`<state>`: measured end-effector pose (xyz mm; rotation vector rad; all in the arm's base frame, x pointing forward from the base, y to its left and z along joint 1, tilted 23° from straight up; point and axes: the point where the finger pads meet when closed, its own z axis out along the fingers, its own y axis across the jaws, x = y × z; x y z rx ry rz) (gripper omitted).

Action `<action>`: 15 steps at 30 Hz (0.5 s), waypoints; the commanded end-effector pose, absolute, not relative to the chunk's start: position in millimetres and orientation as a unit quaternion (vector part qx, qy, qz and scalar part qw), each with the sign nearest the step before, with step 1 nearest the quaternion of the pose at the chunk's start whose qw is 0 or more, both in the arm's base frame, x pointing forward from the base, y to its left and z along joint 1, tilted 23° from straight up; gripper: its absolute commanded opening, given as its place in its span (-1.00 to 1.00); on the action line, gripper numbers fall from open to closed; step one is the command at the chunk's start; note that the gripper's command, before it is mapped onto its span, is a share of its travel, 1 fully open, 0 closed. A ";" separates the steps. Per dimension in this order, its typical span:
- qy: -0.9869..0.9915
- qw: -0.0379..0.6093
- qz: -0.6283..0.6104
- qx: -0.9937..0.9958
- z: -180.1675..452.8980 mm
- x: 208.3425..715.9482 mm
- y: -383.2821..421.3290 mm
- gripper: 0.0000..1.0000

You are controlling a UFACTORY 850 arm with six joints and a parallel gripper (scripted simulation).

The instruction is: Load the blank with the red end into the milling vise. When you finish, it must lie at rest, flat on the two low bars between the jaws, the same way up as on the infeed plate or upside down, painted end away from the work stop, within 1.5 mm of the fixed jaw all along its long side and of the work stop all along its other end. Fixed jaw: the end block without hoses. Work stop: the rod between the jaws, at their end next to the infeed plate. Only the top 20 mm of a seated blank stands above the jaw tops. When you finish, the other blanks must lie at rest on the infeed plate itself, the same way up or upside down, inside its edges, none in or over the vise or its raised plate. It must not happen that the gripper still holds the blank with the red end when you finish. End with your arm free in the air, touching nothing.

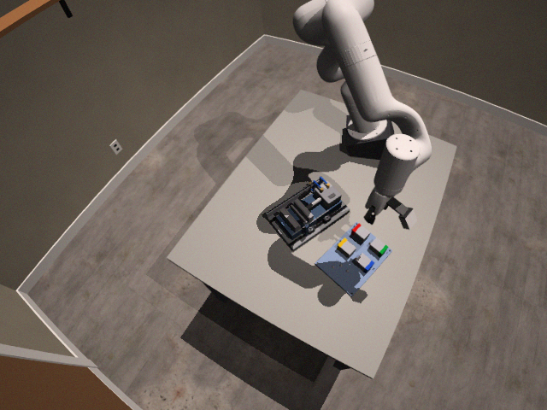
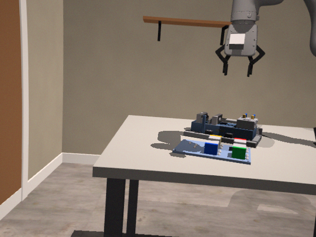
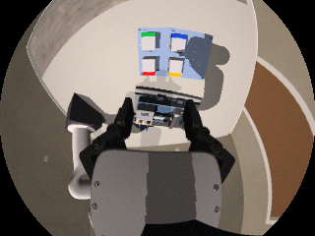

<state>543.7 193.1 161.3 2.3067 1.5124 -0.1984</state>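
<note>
The blank with the red end [image 1: 361,231] lies on the blue infeed plate [image 1: 353,258], in the corner nearest the vise; it also shows in the exterior view [image 2: 240,140] and in the wrist view [image 3: 150,66]. The milling vise [image 1: 304,210] stands beside the plate, nothing between its jaws [image 2: 224,124]. My gripper [image 2: 236,69] [image 3: 158,106] hangs high above the table, over the plate and vise area, open and empty.
Three other blanks lie on the plate: yellow end [image 1: 345,247], green end [image 1: 379,248], blue end [image 1: 365,263]. The arm base [image 1: 367,137] stands at the table's far side. A wooden wall shelf [image 2: 186,22] is behind the gripper.
</note>
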 end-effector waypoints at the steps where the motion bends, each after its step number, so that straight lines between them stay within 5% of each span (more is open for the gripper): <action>1: 0.536 0.188 -0.068 0.820 149.3 541.7 186.7 0.54; 15: 0.536 0.188 -0.068 0.820 112.3 531.9 165.9 0.54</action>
